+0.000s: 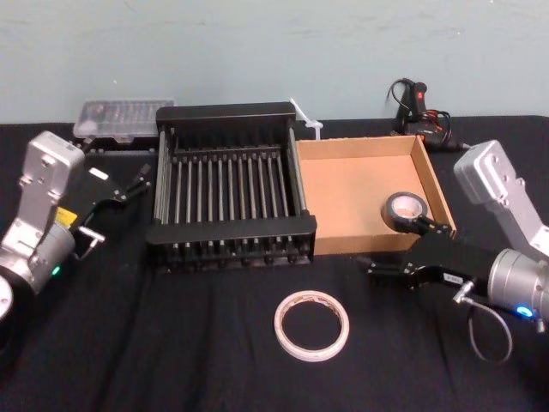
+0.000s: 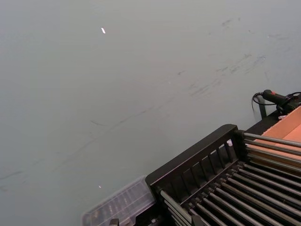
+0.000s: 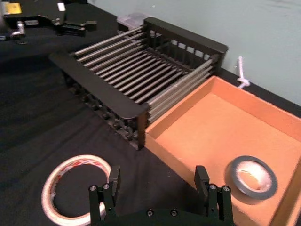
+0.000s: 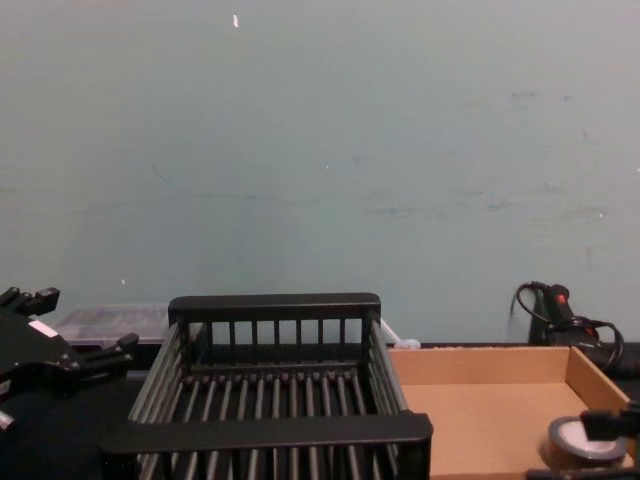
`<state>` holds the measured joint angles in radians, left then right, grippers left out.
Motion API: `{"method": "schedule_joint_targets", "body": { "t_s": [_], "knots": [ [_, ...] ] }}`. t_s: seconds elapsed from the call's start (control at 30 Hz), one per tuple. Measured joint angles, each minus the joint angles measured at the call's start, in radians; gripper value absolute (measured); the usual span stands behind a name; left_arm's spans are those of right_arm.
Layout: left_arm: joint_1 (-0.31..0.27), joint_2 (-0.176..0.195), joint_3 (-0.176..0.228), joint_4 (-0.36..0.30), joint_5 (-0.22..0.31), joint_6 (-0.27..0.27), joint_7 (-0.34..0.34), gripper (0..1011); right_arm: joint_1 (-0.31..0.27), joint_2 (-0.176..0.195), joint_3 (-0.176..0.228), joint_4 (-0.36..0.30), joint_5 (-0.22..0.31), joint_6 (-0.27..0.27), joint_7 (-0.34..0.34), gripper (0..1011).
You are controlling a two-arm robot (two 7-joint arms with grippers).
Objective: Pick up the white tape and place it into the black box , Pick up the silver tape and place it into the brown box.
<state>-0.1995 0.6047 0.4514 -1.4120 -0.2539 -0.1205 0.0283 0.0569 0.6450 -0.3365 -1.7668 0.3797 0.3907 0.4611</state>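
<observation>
The white tape (image 1: 280, 326) lies flat on the black surface (image 1: 171, 343), on the robot's side of the two boxes, in front of where they meet and apart from both. The silver tape (image 1: 403, 198) lies flat inside the brown box (image 1: 347, 202), toward its near right corner and close to the front wall. The black box (image 1: 232, 230) stands just left of the brown box, side against side.

The right claw (image 1: 401, 249) is released, its fingers spread wide and nothing between them. It points leftward along the brown box's near wall, between the white tape and the silver tape. One finger (image 1: 429, 226) crosses that wall just beside the silver tape, and the other (image 1: 382, 273) is over the surface. In the right wrist view this claw (image 3: 157, 176) has the white tape (image 3: 80, 161) off one finger and the silver tape (image 3: 231, 176) off the other, touching neither.

The left claw (image 1: 135, 184) hangs left of the black box, near its far left corner, likewise released and grasping nothing, with a clear plastic case (image 1: 124, 118) behind it. The chest view shows the left claw (image 4: 85, 320) low beside the black box (image 4: 270, 432), and the silver tape (image 4: 570, 445) partly behind a finger of the right claw, inside the brown box (image 4: 470, 410)
</observation>
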Motion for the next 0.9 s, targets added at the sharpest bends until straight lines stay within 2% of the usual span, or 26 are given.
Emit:
{"method": "schedule_joint_targets", "body": {
  "t_s": [0.47,0.9],
  "knots": [
    [0.0,0.0,0.0,0.0,0.0,0.0,0.0,1001,0.027,0.012,-0.076,0.001,0.014,0.02,0.015,1002],
    [0.0,0.0,0.0,0.0,0.0,0.0,0.0,1001,0.048,0.024,-0.134,0.018,0.007,0.016,0.037,1002]
  ]
}}
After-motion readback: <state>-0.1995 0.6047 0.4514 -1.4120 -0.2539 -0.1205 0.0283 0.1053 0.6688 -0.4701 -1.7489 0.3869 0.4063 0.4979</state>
